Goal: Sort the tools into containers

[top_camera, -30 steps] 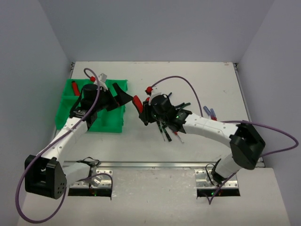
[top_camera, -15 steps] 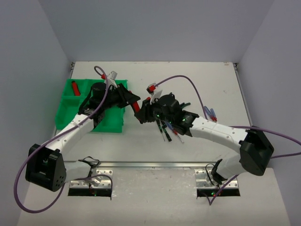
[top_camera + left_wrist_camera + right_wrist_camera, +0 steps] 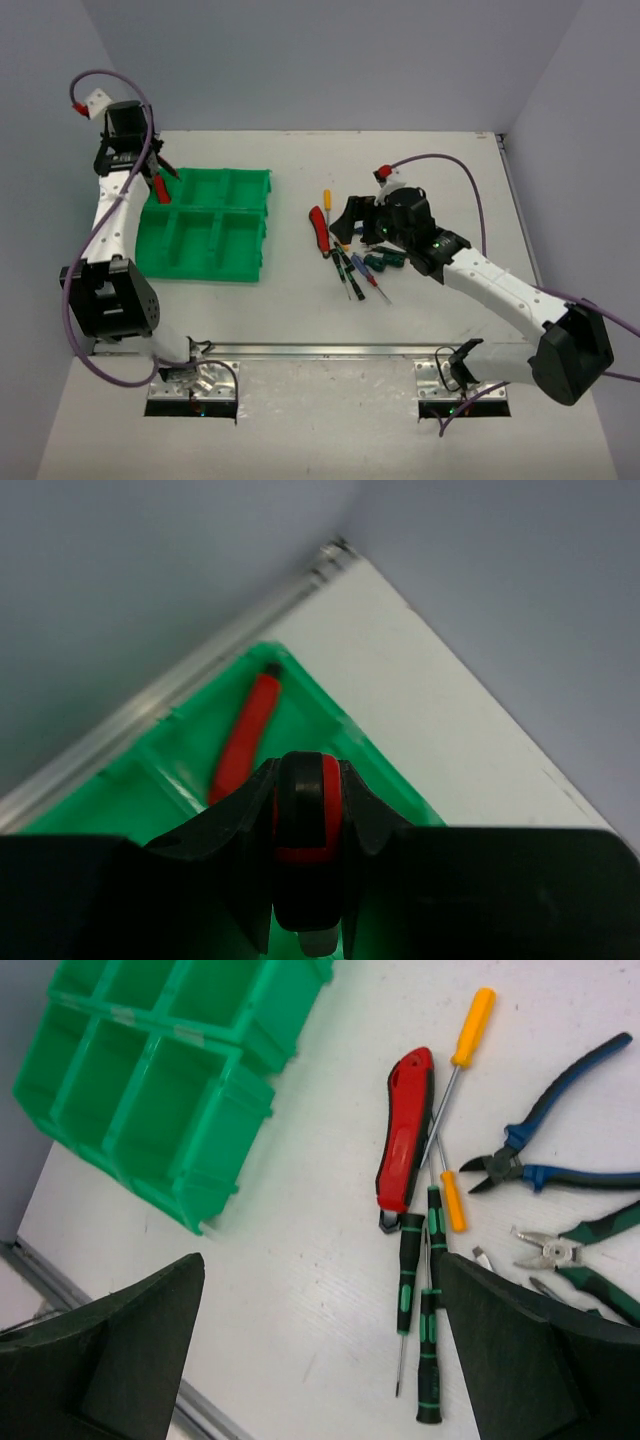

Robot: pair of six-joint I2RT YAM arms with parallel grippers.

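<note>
My left gripper (image 3: 308, 810) is shut on a red-and-black tool handle (image 3: 305, 825), held above the far left corner of the green container tray (image 3: 380, 780). In the overhead view that gripper (image 3: 150, 172) hangs over the tray's (image 3: 268, 215) back left compartment. A red tool (image 3: 243, 742) lies in that compartment. My right gripper (image 3: 320, 1360) is open and empty above the loose tools. Below it lie a red knife-like tool (image 3: 405, 1145), yellow screwdrivers (image 3: 465, 1040), black-and-green screwdrivers (image 3: 408, 1280), blue pliers (image 3: 560, 1140) and green pliers (image 3: 590, 1250).
Grey walls enclose the table on three sides, and the left arm is close to the back left corner. A metal rail (image 3: 300, 350) runs along the near edge. The tool pile (image 3: 350, 260) lies right of the tray.
The left gripper closed on the red-and-black tool at mid-table and swung it to the tray's back left corner. The right gripper opened and drew back to the right.
</note>
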